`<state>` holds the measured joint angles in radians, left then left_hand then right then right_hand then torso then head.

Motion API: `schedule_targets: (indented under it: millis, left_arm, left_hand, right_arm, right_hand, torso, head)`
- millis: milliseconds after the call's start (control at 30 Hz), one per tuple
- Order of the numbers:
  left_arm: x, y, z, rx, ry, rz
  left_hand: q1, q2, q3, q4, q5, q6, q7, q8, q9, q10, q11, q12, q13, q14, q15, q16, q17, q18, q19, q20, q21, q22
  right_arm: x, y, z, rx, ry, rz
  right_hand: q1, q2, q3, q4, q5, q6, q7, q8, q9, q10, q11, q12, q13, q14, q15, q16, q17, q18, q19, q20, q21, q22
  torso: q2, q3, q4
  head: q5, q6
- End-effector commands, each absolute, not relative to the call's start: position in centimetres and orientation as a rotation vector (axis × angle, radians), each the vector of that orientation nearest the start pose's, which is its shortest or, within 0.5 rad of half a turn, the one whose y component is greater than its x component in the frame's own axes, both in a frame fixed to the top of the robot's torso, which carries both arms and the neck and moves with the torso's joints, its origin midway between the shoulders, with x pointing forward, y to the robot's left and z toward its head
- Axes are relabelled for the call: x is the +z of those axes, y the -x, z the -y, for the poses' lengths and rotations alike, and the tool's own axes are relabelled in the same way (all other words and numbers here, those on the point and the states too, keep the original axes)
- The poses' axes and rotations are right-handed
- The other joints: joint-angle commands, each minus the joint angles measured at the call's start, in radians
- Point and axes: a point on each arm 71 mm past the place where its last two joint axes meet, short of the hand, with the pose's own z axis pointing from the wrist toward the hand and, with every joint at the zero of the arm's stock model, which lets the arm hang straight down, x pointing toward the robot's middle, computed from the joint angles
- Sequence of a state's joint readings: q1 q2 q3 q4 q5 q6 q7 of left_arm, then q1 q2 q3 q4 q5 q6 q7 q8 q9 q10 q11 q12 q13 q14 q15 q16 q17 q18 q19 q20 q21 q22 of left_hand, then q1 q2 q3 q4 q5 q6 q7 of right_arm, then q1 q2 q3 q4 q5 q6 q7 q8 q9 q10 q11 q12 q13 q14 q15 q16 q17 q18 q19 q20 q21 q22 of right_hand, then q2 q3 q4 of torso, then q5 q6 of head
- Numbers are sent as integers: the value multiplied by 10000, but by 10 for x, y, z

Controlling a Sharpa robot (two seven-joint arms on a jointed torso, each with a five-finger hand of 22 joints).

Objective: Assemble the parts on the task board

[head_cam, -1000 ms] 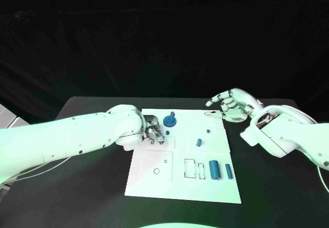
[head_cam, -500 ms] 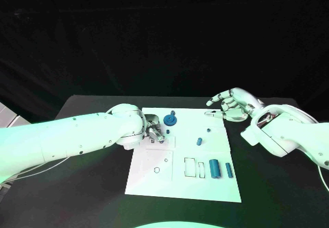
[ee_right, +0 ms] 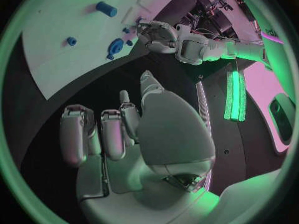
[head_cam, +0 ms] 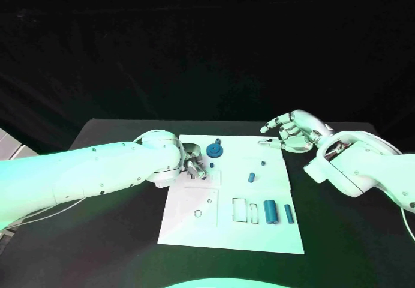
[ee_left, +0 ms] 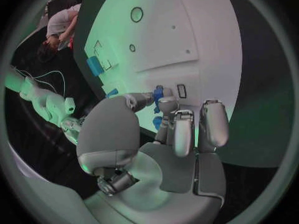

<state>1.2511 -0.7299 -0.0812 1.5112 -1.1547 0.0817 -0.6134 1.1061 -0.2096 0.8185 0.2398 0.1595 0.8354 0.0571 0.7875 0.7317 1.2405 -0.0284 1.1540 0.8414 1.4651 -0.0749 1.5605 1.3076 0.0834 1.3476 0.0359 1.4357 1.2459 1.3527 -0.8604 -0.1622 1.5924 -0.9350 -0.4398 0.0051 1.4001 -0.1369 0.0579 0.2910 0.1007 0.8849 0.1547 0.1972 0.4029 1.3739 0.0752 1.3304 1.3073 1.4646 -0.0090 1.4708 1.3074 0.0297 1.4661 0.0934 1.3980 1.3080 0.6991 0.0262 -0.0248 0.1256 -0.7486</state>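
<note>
The left arm is reaching in over the far-left part of the task board [head_cam: 230,240], its left hand [head_cam: 195,165] lying low on the board with fingers [ee_left: 182,130] curled around a small blue part [ee_left: 158,93]. The right arm is bending beside the board's far right corner, its right hand [head_cam: 291,133] hovering there, fingers apart and holding nothing.

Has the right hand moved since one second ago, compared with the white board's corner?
No. The right hand hovers open beside the task board, at its far right corner, as before.
</note>
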Motion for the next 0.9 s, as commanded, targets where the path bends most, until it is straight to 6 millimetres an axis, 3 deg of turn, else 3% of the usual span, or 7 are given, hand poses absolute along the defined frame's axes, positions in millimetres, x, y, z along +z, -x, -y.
schedule_targets:
  millis: [33, 900]
  left_arm:
    - [-215, -481, -170, -3052, 561, -22720]
    - [-217, -479, -167, -3238, 424, -23170]
  left_hand:
    - [6, 69, 1763, -1719, 59, 238, -162, 68, 2103, 70, -12, 54, 6, 1004, -62, 44, 2471, -130, 94, -10, 49, 12]
    - [-4, 56, 1787, -1742, 44, 243, -165, 67, 2101, 53, -14, 22, -54, 1005, -64, 45, 2473, -145, 139, -14, 77, 79]
  right_arm:
    - [-149, -484, 194, 9409, -2081, -16457]
    - [-150, -484, 194, 9405, -2065, -16525]
  right_hand:
    - [-44, 76, -33, 1, 63, -71, 22, 54, -11, -26, -13, -36, 808, 502, 74, -51, 571, 126, 202, 95, -17, 1535]
    - [-52, 81, -37, 1, 64, -71, 20, 59, -11, -18, -15, -28, 811, 506, 72, -48, 580, 124, 207, 94, -11, 1539]
  torso:
    - [-5, 1, -7]
    - [-3, 5, -2]
  head:
    - [1, -15]
    - [-25, -76]
